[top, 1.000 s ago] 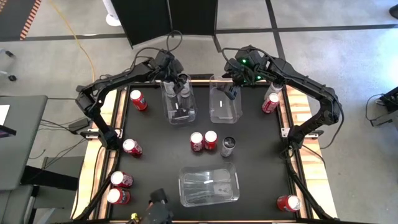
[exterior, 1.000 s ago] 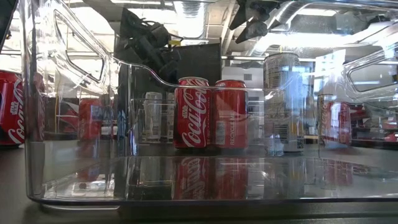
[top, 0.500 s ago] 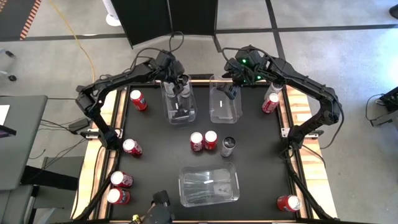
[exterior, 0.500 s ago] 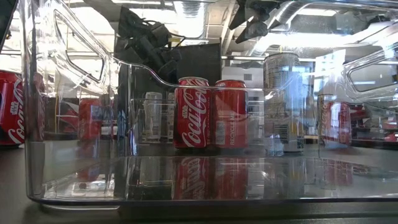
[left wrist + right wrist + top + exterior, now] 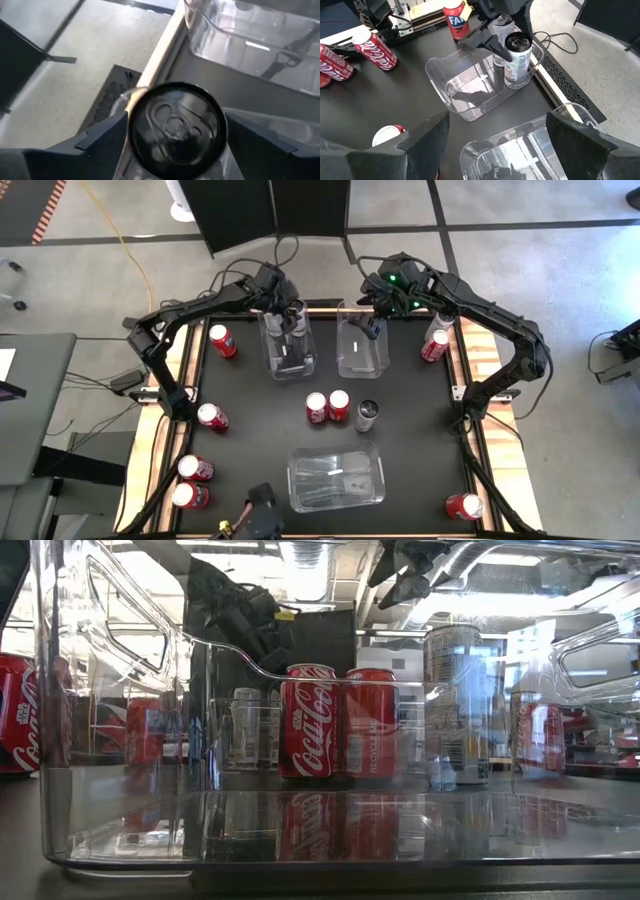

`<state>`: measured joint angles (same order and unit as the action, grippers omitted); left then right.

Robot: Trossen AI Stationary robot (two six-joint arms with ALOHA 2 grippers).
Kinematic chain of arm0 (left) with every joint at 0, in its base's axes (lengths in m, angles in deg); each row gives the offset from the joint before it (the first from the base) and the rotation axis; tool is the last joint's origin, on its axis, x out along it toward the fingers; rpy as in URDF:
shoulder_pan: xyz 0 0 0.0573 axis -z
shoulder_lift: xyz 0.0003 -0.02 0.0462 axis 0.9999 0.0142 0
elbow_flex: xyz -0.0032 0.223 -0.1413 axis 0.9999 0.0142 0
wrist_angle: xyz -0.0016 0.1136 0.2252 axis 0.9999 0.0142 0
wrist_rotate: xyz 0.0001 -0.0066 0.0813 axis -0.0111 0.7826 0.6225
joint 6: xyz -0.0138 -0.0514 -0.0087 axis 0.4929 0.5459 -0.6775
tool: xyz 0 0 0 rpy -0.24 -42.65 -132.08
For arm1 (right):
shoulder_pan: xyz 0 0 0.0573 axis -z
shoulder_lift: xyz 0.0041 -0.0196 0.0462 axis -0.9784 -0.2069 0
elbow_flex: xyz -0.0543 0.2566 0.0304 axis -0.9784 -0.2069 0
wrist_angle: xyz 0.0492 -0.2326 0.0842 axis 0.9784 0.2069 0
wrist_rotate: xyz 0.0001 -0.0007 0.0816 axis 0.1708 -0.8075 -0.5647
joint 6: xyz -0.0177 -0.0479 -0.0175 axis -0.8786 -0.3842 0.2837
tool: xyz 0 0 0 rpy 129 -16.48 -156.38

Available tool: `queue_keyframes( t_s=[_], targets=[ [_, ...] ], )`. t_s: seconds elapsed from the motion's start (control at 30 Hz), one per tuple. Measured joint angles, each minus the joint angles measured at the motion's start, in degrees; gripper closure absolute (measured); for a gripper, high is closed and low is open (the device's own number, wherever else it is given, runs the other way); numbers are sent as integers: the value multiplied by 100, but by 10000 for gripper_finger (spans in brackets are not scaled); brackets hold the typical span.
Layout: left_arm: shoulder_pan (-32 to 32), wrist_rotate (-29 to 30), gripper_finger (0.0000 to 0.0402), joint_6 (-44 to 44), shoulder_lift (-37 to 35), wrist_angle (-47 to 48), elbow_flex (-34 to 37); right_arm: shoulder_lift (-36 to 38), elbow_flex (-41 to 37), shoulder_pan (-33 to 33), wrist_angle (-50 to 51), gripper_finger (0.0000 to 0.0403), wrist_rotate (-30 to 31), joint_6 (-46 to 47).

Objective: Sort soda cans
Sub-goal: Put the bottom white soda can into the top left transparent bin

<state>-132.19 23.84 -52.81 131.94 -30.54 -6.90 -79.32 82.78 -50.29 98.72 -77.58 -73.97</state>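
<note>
Now a silver can (image 5: 176,131) sits between the left gripper's (image 5: 290,320) fingers (image 5: 102,137), which close on its sides, inside the left bin (image 5: 288,340) at 11 o'clock on the table (image 5: 250,430). A second silver can (image 5: 500,30) stands just left of it in that bin. The right gripper (image 5: 368,320) hangs wide open and empty over the right bin (image 5: 362,350) at 1 o'clock. Two red cans (image 5: 327,406) and a grey can (image 5: 367,415) stand at the centre, above a third bin (image 5: 336,476) at 6 o'clock.
</note>
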Motion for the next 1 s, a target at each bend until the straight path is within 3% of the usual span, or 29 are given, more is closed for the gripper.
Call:
queue_keyframes(
  t_s=[0.13, 0.4, 0.73, 1.0],
  targets=[
    [-46, 2, 90, 154, -16, -157, 0, 0, 0, -1, 0, 56, 0, 0],
    [-68, -82, 151, -19, -17, -83, -4, 0, 0, 2, -2, 56, 0, 0],
    [-99, 176, 124, -582, -11, -53, -125, 0, 0, 2, -4, 56, 0, 101],
    [-244, 114, 126, -272, -11, 235, -139, 0, 0, 6, -7, 56, 1, 199]
  ],
)
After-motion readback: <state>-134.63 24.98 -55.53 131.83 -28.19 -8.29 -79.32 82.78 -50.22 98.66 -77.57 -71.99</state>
